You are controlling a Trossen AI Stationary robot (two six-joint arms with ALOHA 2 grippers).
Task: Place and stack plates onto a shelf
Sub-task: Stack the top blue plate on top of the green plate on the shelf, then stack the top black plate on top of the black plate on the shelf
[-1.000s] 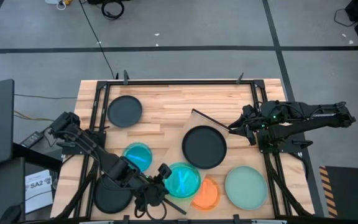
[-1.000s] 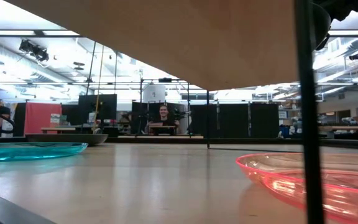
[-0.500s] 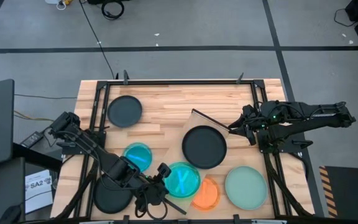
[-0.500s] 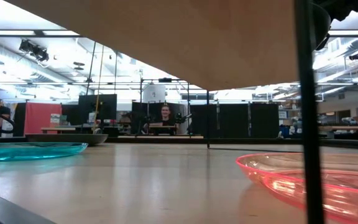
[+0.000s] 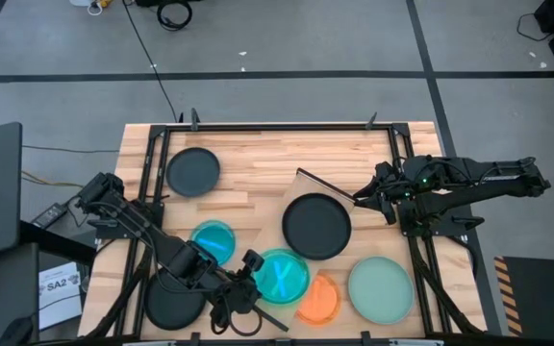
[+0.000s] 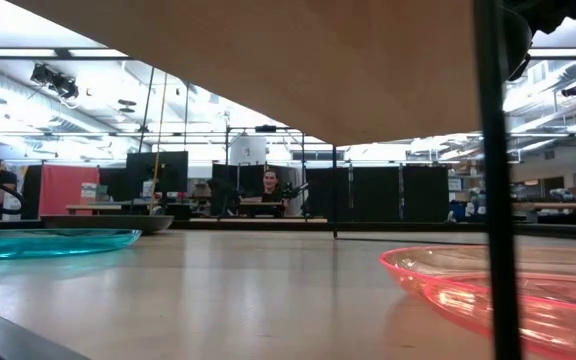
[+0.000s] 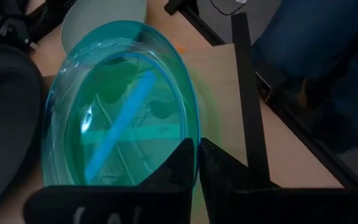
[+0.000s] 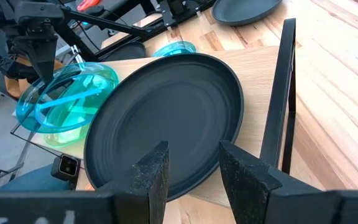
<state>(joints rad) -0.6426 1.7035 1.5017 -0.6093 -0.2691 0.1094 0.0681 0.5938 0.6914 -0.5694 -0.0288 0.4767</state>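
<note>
The shelf (image 5: 294, 197) is a raised pale board; the low view looks at its underside (image 6: 318, 60). On it lie a large black plate (image 8: 166, 112) and a teal plate (image 7: 123, 112) with a green one beneath it. My left gripper (image 7: 197, 152) is at the teal plate's near rim, its fingers almost together. My right gripper (image 8: 194, 158) stands open over the shelf's right end beside the black plate's edge. I cannot tell whether it touches anything. My left gripper has the teal plate's rim (image 7: 194, 132) between its two fingertips, on the side toward the table's near edge. Only a thin gap shows between the fingertips. The fingers slant down from the near left. The plate is tilted, its gripped rim raised above the green one.
On the table lie a black plate (image 5: 192, 171) at the far left, a small blue plate (image 5: 214, 240), another black plate (image 5: 173, 303) under my left arm, an orange plate (image 5: 320, 300) and a mint plate (image 5: 380, 288). A dark strip (image 8: 278, 93) edges the shelf.
My left gripper has rolled a little at the teal plate's rim without changing place. The plate has stayed on the shelf.
</note>
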